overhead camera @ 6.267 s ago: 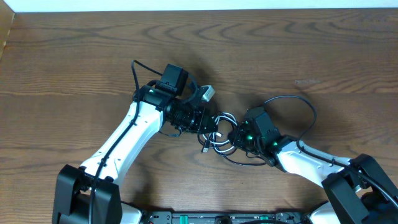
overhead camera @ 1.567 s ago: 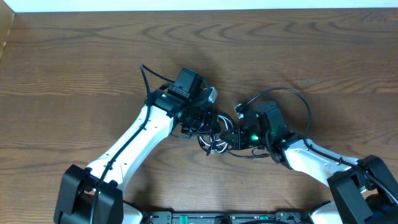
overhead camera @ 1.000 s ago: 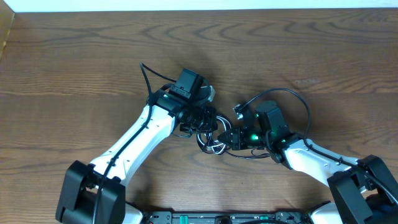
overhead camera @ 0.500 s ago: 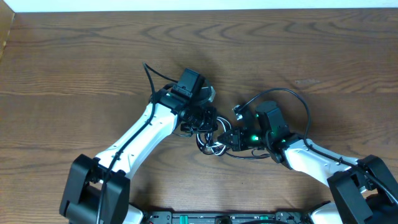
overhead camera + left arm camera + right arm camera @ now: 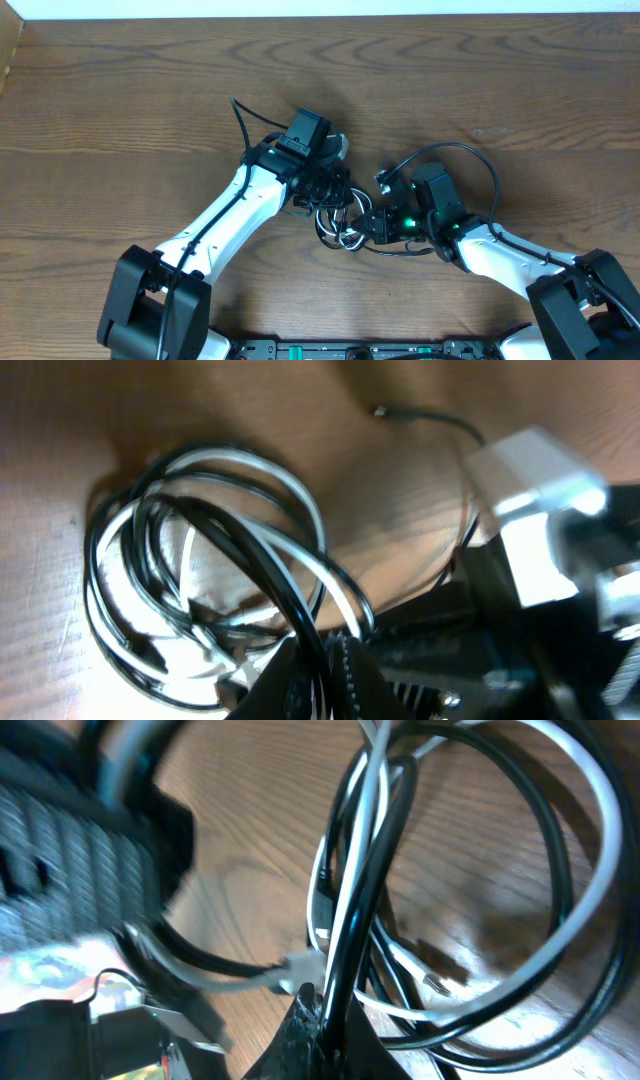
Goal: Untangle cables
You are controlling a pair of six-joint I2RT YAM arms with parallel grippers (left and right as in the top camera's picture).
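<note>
A tangle of thin black and white cables [image 5: 342, 224] lies on the wooden table between my two arms. In the left wrist view the coiled loops [image 5: 200, 550] spread to the left, and my left gripper [image 5: 322, 665] is shut on a black cable strand. In the right wrist view the loops [image 5: 470, 890] rise above my right gripper [image 5: 330, 1010], which is shut on a black strand with a white one beside it. In the overhead view my left gripper [image 5: 328, 190] and right gripper [image 5: 372, 224] sit close together over the tangle.
Thicker black arm wires [image 5: 242, 120] loop behind the left arm and over the right arm [image 5: 470, 160]. A white block-shaped part [image 5: 530, 490] shows at the right of the left wrist view. The table's far edge [image 5: 320, 14] runs along the top.
Over several seconds the left gripper moved right toward the right gripper, and the tangle drew tighter between them. In the last half second almost nothing moved.
</note>
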